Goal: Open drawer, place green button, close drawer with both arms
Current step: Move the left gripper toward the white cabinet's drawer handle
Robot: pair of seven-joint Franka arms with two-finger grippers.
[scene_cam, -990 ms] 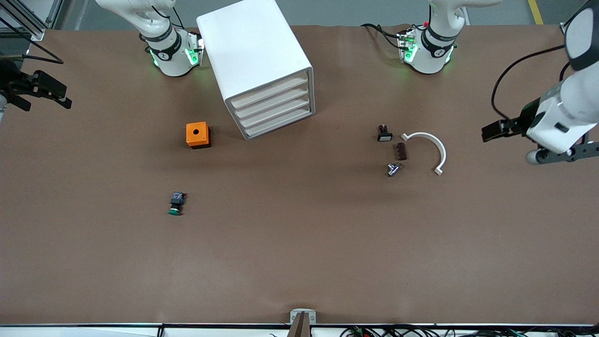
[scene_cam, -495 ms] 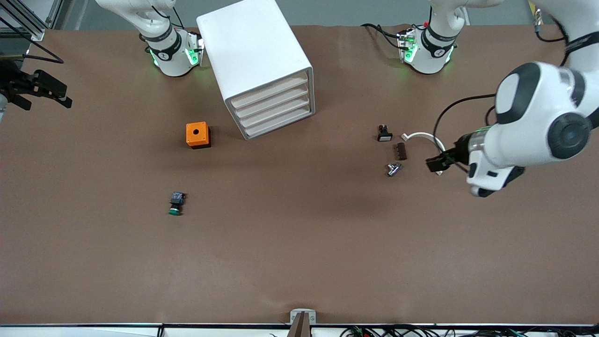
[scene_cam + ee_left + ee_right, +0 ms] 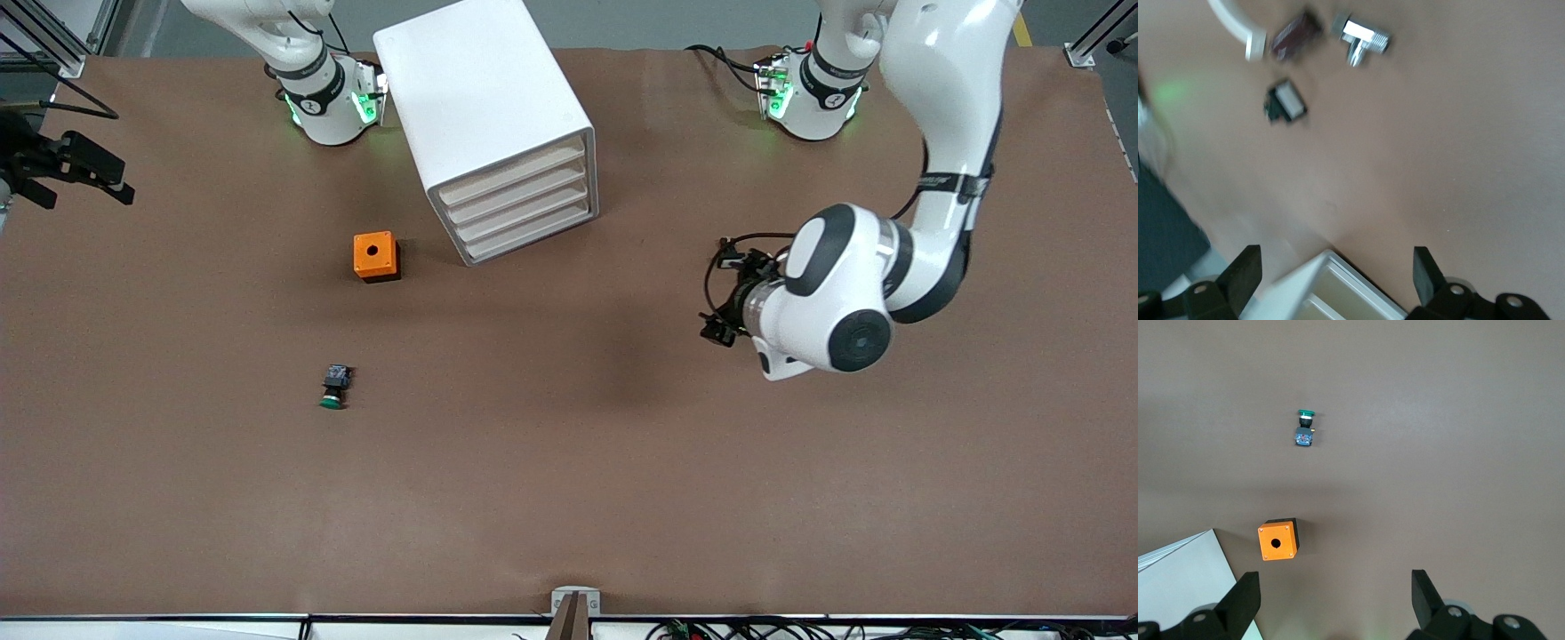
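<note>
Front view: the left arm (image 3: 925,178) bends down over the tabletop (image 3: 569,489), its gripper (image 3: 725,302) over small parts, fingers (image 3: 1245,273) apart. The right gripper (image 3: 67,169) waits at the right arm's end, fingers (image 3: 1241,600) apart. The button (image 3: 334,387) lies on its side, nearer the camera than the orange box (image 3: 375,256), green cap toward the camera. The drawer unit (image 3: 498,133) is shut.

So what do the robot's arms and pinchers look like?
Both arms are glossy white with rounded joints, black bands and green lights glowing at their bases. The left arm has round dark grey caps on its joints and thin black cables. The left gripper and right gripper are black, each with two flat fingers.
</note>
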